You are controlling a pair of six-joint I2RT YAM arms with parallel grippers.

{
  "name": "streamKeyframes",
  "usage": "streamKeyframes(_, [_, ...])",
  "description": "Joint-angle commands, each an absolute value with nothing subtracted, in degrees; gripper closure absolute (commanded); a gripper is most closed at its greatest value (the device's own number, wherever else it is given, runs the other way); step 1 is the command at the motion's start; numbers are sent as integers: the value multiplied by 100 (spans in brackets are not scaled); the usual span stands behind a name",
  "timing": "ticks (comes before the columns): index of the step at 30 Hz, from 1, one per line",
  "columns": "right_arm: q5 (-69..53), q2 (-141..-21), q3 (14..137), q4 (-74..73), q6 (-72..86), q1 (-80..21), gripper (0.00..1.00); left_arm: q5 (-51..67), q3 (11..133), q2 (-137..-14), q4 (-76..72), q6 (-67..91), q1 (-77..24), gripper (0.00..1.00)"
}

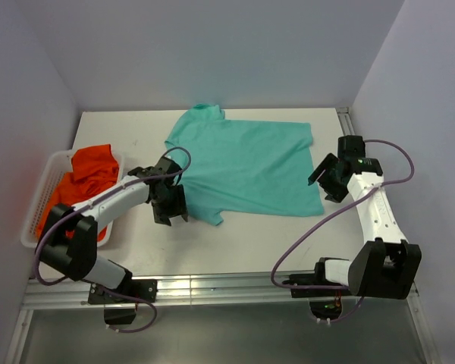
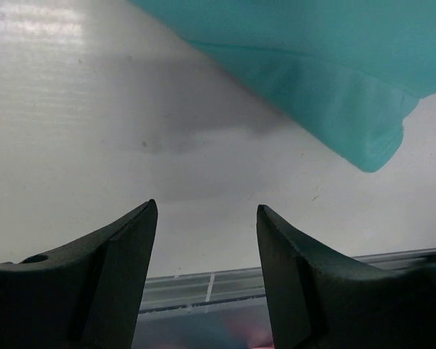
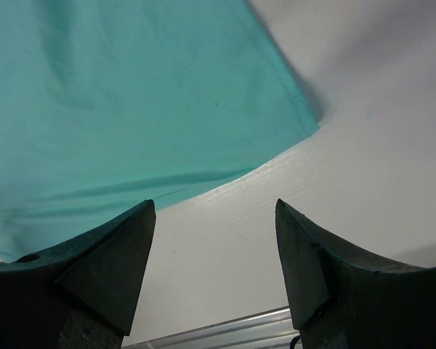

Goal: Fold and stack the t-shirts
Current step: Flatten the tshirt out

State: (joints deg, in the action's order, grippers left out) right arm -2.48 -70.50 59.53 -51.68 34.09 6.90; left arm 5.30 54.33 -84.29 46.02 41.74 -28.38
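A teal-green t-shirt (image 1: 246, 167) lies spread flat on the white table, neck toward the back left. Orange-red t-shirts (image 1: 87, 173) are bunched in the white basket (image 1: 35, 214) at the left. My left gripper (image 1: 172, 214) hovers open just off the teal shirt's near-left sleeve (image 2: 334, 94); nothing is between its fingers (image 2: 123, 254). My right gripper (image 1: 324, 186) hangs open at the shirt's right hem corner (image 3: 291, 116), over bare table, holding nothing. In the wrist views, the left gripper (image 2: 207, 211) and the right gripper (image 3: 214, 207) both show wide, empty gaps.
Grey walls close in the table at the back and on both sides. A metal rail (image 1: 227, 284) runs along the near edge by the arm bases. Bare table (image 1: 243, 243) lies in front of the teal shirt.
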Motion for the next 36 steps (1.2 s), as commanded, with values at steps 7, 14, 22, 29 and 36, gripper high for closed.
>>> streamKeyframes(7, [-96, -6733, 5907, -5274, 3226, 668, 27, 711, 5915, -9140, 3419, 4473, -2856, 38])
streamKeyframes(14, [-79, -6636, 5810, -5291, 3217, 668, 27, 598, 5950, -9816, 3199, 4588, -2971, 42])
streamKeyframes(22, [-79, -6592, 5775, -5291, 3208, 659, 27, 264, 5827, -10230, 3226, 4623, -3050, 60])
streamKeyframes(29, [-62, -6565, 5730, -5247, 3208, 668, 28, 26, 6126, -10276, 3524, 4447, -3059, 99])
streamKeyframes(36, [132, -6443, 5810, -5274, 3199, 668, 28, -710, 7414, -9335, 5287, 4202, -3120, 100])
